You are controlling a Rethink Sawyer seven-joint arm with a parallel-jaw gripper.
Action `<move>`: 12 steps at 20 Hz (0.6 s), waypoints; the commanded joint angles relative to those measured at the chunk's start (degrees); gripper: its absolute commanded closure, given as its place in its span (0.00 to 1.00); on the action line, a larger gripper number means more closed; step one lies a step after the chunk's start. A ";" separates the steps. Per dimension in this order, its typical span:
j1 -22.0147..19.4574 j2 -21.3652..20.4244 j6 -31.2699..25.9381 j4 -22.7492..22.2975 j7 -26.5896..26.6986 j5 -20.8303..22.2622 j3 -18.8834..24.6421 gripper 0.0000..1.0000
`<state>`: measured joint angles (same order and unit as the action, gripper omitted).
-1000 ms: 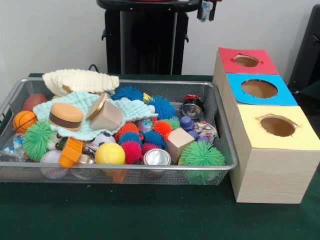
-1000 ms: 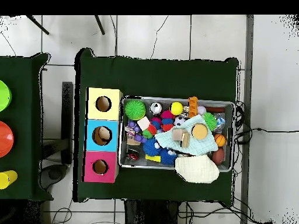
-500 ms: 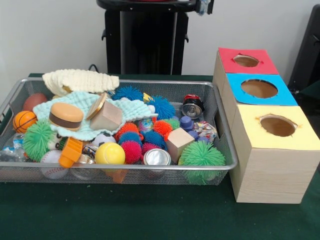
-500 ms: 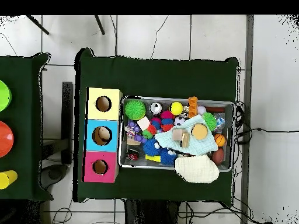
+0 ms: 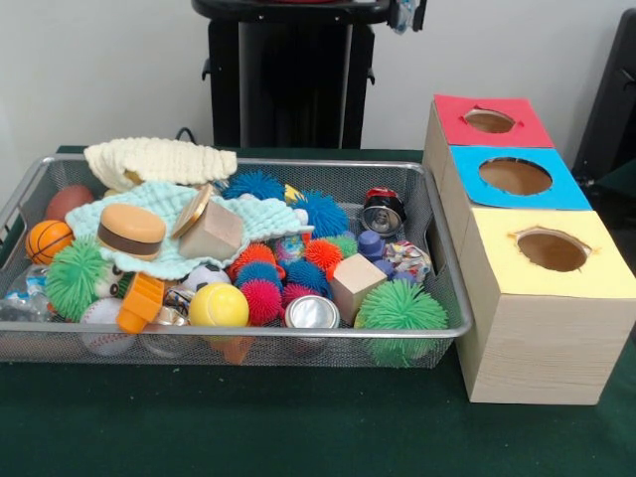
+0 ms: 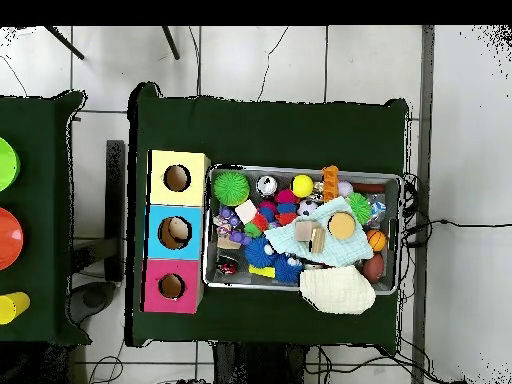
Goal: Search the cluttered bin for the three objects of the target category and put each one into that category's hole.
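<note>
Bin (image 5: 437, 248): sat left of centre on the worktop (image 5: 298, 427), long axis left-right.
Boxes (image 5: 542, 298): right of bin, touching; holes faced up.
End effector (image 5: 405, 12): top edge; opening could not be told.

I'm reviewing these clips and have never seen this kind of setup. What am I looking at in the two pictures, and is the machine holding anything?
Both pictures show one table, covered in green cloth. The front view looks across the table; the overhead view looks straight down on it. The black column behind the table is the robot's stand. Only the tips of its gripper peek in at the top edge of the front view, well above the table; whether it is open or holding anything cannot be seen.

On the table sits a wire mesh bin crammed with toys: spiky rubber balls, a yellow ball, a toy burger, wooden blocks, cans and knitted cloths. Beside it stand three wooden boxes with round holes on top, coloured red, blue and yellow. Nothing is being moved.
</note>
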<state>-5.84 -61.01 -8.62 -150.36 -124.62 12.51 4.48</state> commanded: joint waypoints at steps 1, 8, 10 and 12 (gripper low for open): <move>0.77 0.77 -1.21 7.80 -0.69 2.68 3.58 1.00; 18.66 3.10 16.89 -5.56 -11.91 6.18 -11.83 1.00; 23.42 4.91 20.31 -7.87 -14.21 5.57 -14.99 1.00; 27.95 7.57 24.44 -9.75 -16.59 4.92 -16.83 1.00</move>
<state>14.34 -59.29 4.95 -153.80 -124.64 15.25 -4.35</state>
